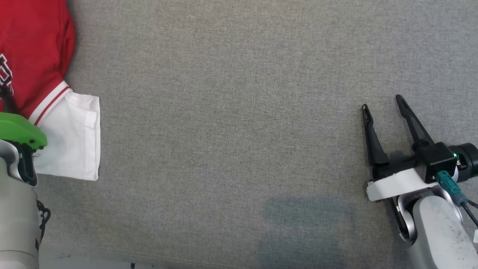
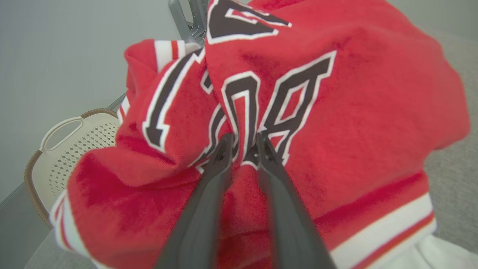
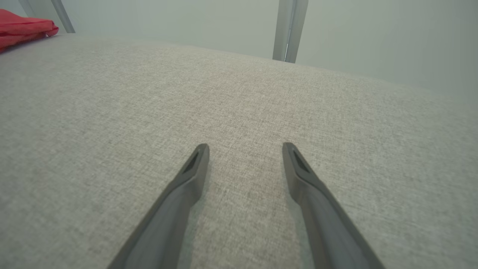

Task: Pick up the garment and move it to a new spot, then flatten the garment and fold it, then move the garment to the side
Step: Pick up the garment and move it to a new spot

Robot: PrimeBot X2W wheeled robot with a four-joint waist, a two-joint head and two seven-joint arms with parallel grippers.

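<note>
Left gripper (image 2: 244,144) pinches a fold of the garment (image 2: 336,112), bunched at the head view's upper left; right gripper (image 1: 382,102) rests, jaws apart. Pickup seems barely begun; flattening and folding remain.

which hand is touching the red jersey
The left hand: its fingertips press into the red jersey at the black lettering. The right hand rests open on the grey surface, well apart from it.

The grey fabric-covered surface (image 1: 239,130) carries a bunched red jersey (image 1: 33,48), its white sleeve (image 1: 71,138) spread flat, at the left edge.
</note>
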